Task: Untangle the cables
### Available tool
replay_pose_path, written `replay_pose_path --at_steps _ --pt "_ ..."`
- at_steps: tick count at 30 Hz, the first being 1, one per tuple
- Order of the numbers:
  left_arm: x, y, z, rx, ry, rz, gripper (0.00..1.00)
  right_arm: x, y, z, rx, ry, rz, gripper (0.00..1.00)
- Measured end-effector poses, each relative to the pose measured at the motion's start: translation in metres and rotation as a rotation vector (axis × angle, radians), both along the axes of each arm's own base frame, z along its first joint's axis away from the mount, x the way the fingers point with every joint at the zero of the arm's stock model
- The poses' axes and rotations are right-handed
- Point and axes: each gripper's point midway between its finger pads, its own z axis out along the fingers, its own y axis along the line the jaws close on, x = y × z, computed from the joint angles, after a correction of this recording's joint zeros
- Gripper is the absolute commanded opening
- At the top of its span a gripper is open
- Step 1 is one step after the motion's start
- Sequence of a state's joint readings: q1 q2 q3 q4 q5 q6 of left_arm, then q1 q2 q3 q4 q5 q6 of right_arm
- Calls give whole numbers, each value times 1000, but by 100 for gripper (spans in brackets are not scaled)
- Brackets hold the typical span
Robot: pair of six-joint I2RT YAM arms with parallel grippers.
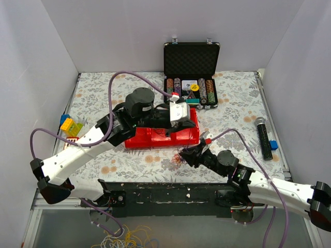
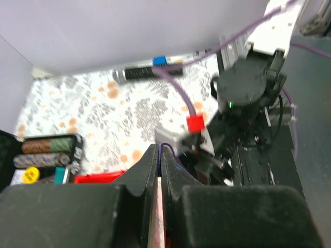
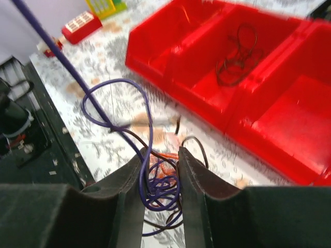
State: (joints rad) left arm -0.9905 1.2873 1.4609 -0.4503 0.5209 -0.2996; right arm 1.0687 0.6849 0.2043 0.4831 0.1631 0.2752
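Observation:
A small tangle of cables [image 1: 180, 156] in purple, orange and dark brown lies on the floral cloth just in front of the red bin [image 1: 155, 140]. My right gripper [image 1: 188, 153] is above it. In the right wrist view its fingers [image 3: 190, 170] stand close together over the tangle [image 3: 163, 188]. One purple wire [image 3: 67, 70] runs taut up and away from the heap. My left gripper [image 1: 179, 123] hangs above the bin's right end, jaws shut on a purple wire [image 2: 166, 149] at their tips. A dark brown wire [image 3: 235, 57] lies coiled in the bin's middle compartment.
An open black case of poker chips [image 1: 191, 77] stands behind the bin. A black cylinder [image 1: 264, 137] with a blue block [image 1: 273, 145] lies at the right. Yellow and blue toys [image 1: 70, 125] sit at the left edge. A loose yellow-white wire bunch [image 1: 124, 240] hangs below the table front.

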Motion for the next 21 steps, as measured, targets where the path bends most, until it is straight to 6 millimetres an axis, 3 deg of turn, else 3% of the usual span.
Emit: replay_pose_path --at_steps 6,10,21 --pt "-4 1 68 -129 -72 -14 0 -9 -9 -57 -88 105 3 46" --pt "-6 2 110 -206 -121 -18 0 -13 -15 -80 -124 148 -2 48" --pt "-2 10 218 -470 -313 25 0 -15 -18 -92 -127 209 -23 50"
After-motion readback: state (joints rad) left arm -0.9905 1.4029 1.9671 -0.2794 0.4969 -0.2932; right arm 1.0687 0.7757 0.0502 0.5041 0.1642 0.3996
